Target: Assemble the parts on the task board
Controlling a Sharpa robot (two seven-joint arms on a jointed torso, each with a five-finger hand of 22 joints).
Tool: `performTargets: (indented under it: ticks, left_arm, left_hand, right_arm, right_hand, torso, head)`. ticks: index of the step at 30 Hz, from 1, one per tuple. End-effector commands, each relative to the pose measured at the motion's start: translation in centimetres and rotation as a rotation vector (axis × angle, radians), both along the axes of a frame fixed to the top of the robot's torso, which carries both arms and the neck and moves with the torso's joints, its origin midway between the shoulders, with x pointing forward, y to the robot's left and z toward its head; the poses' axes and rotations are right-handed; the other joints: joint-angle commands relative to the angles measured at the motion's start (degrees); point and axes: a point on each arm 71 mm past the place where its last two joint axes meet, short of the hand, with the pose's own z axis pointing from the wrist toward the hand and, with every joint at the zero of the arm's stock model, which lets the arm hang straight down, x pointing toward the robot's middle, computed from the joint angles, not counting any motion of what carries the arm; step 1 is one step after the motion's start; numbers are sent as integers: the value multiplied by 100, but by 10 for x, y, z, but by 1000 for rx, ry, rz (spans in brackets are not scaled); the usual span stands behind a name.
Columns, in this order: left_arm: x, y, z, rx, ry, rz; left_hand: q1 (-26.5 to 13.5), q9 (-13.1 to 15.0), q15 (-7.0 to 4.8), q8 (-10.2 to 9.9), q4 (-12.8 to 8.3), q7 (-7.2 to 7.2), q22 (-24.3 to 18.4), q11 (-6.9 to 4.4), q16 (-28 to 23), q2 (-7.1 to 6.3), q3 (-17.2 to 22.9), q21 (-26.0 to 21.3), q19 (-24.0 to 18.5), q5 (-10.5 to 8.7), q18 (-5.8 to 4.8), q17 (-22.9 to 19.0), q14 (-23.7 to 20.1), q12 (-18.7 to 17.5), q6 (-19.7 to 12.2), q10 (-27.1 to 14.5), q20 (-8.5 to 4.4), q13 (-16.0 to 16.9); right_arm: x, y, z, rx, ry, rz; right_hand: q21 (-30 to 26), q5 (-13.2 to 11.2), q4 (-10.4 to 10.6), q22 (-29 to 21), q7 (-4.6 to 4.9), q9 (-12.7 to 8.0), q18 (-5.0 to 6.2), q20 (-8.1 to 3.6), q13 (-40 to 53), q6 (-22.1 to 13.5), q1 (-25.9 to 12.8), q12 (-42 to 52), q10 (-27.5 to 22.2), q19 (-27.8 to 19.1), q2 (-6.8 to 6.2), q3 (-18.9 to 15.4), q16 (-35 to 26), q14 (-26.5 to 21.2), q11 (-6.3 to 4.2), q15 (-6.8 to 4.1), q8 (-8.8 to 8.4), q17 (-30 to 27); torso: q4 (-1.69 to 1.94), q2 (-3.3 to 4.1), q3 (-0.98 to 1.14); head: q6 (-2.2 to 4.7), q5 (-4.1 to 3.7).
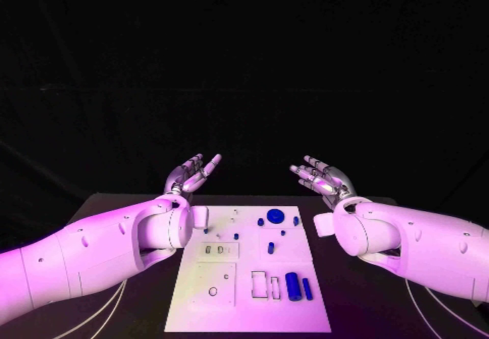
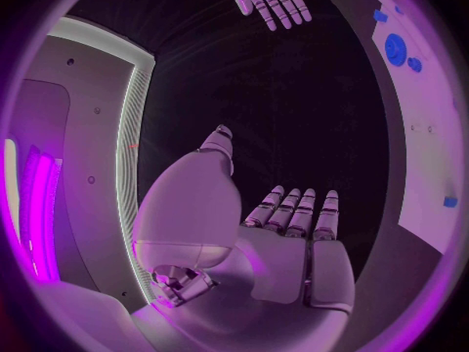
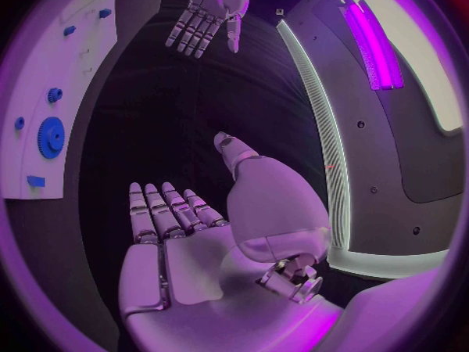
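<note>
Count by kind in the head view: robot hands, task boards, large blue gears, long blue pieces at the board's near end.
Robot hands: 2, left robot hand and right robot hand
Task board: 1
Large blue gear: 1
Long blue pieces: 2
Total: 6

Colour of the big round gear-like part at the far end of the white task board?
Blue. The round toothed part shows best in the right wrist view.
</note>
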Motion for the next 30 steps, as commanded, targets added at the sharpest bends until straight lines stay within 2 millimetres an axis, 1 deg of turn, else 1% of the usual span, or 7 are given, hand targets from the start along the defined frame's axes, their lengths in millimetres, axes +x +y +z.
performTargets:
  ticks: [1, 9, 10, 12, 15, 21, 30]
  left_arm:
    - [0, -5, -1, -39, 34, -46]
    - [0, -5, -1, -39, 34, -46]
    - [-1, 14, 2, -49, 19, -61]
    - [-1, 18, 4, -49, 12, -61]
    - [-2, 22, 9, -40, -3, -64]
    - [-5, 28, 21, -32, -30, -75]
    - [-12, 31, 41, -49, -68, -110]
  left_hand:
    - [346, 29, 124, 52, 82, 434, 28, 101, 35, 22, 103, 78, 63, 66, 213, 20, 130, 43, 250, 169, 96, 19]
    - [749, 218, 311, 438, 4, 626, 282, 422, 380, 145, 885, 640, 1161, 34, 397, 197, 1902, 364, 2049, 1970, 137, 184]
    - [841, 241, 303, 495, -28, 611, 379, 455, 486, 143, 926, 862, 1610, 29, 374, 239, 2387, 451, 2336, 2420, 147, 216]
    - [990, 274, 218, 588, -80, 589, 583, 407, 708, 118, 966, 1350, 2597, 21, 339, 324, 3410, 600, 2878, 3294, 124, 258]
    - [1271, 327, 24, 770, -225, 563, 665, 220, 857, 128, 1111, 1627, 3119, 23, 473, 366, 4048, 719, 3728, 4003, 106, 265]
    - [1406, 254, -128, 724, -294, 470, 721, 117, 873, 59, 1359, 1868, 3568, 19, 706, 406, 4606, 658, 4022, 4424, 91, 238]
    - [1340, 233, -231, 698, -263, 430, 781, 30, 877, -26, 1434, 2053, 3820, -20, 741, 470, 4975, 658, 4260, 4847, 35, 250]
  right_arm:
    - [1, 9, 0, -19, 48, 193]
    - [5, 7, 3, -42, 63, 243]
    - [11, -4, 23, -252, -169, 194]
    - [12, -6, 26, -301, -203, 200]
    - [14, -8, 31, -374, -250, 211]
    - [15, -10, 40, -452, -295, 228]
    - [17, -11, 53, -617, -374, 279]
  right_hand:
    - [226, 60, -234, 110, 941, 97, 172, 42, 92, 790, 505, 182, 991, 439, 19, 116, 194, 1021, -5, -55, 175, 96]
    - [629, -121, -605, 287, 819, 223, 408, 35, 188, 2473, 839, 497, 3150, 1216, -16, 383, 465, 2943, -205, -289, 468, 183]
    - [688, -148, -636, 310, 797, 222, 434, 38, 179, 2647, 852, 484, 3246, 1339, -32, 415, 468, 3133, -226, -315, 477, 186]
    - [937, -201, -699, 423, 765, 229, 505, 34, 177, 3017, 885, 483, 3454, 1890, -72, 480, 486, 3404, -279, -376, 512, 194]
    - [1156, -208, -750, 501, 741, 212, 554, 33, 169, 3360, 881, 384, 3594, 2356, -112, 584, 416, 3567, -306, -418, 482, 185]
    - [1317, -214, -810, 525, 709, 219, 631, 17, 170, 3843, 850, 294, 3877, 2648, -192, 739, 375, 3902, -369, -501, 424, 192]
    - [1631, -540, -1066, 614, 595, 224, 668, -127, 178, 4155, 1013, 232, 4317, 3126, -458, 933, 487, 4614, -508, -699, 306, 216]
  torso:
    - [-1, 1, 0]
    - [-1, 1, 0]
    - [0, 118, 19]
    - [5, 153, 14]
    - [22, 216, 3]
    - [52, 336, -26]
    - [108, 573, -94]
  head:
    - [-1, 0]
    - [-1, 0]
    - [-94, -32]
    - [-108, -45]
    - [-104, -62]
    - [-118, -109]
    - [-105, -167]
